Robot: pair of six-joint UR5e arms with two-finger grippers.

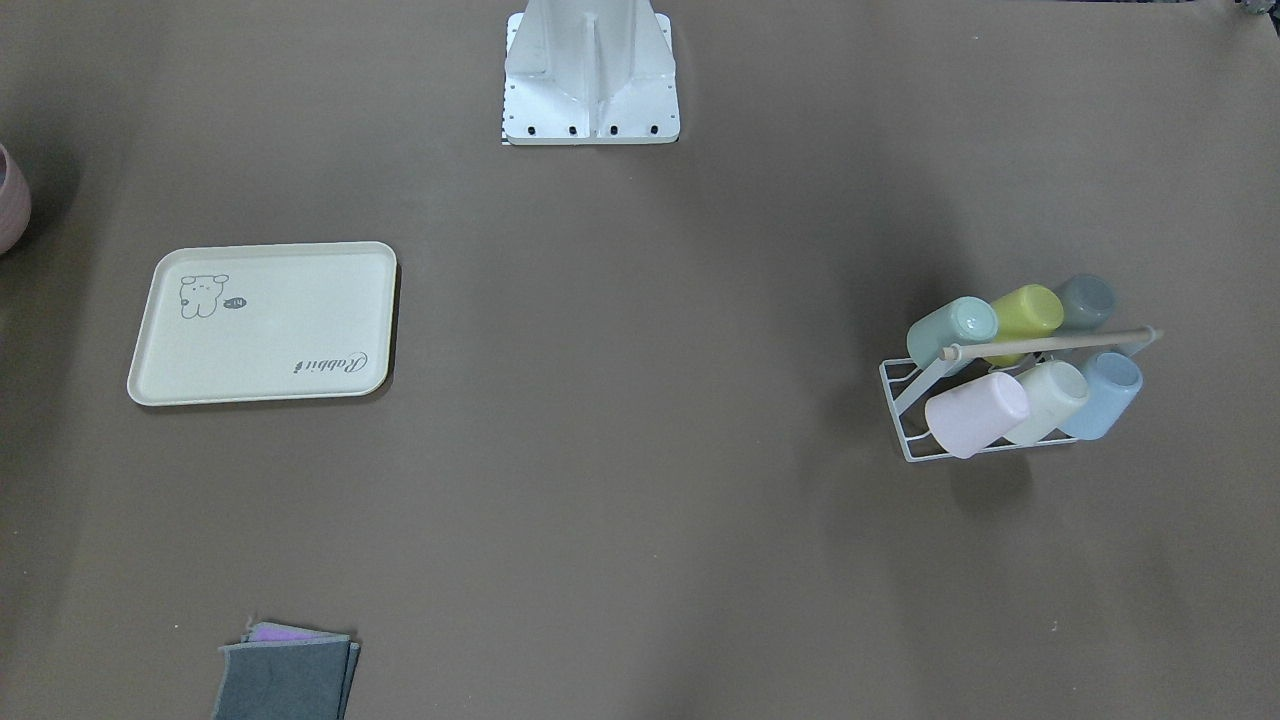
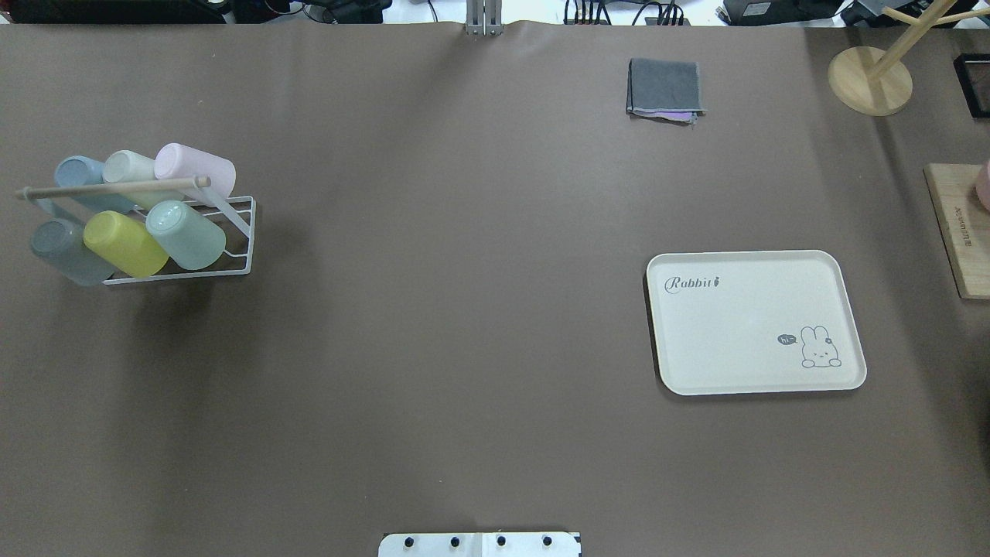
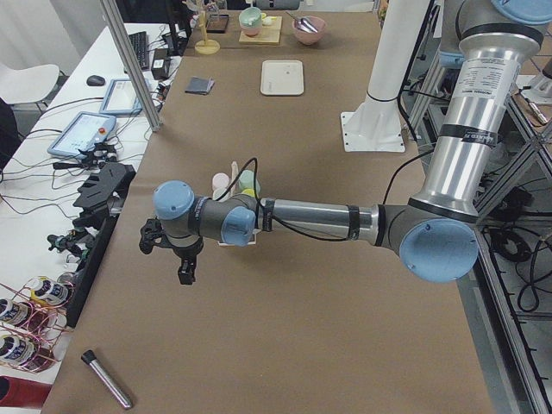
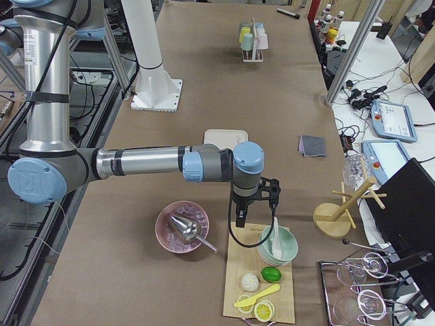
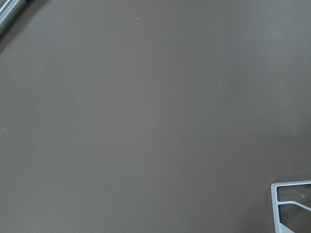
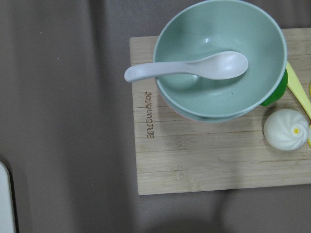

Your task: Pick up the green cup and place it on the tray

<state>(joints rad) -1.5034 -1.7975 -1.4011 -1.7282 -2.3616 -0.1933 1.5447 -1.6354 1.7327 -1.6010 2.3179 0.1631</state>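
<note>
Left hand (image 3: 172, 259) pointing down near rack (image 2: 250, 232), grip unclear, right hand (image 4: 255, 207) above wooden board (image 6: 194, 160), grip unclear

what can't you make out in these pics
Left gripper: only in the left side view, small.
Right gripper: only in the right side view.
Green cup: how it sits on the rack, hidden by the cup's own body in the overhead view.
Left wrist view: only a rack corner and part of a metal tube show, cut off by the edge.
Pink bowl: cut off by the front view's left edge.
</note>
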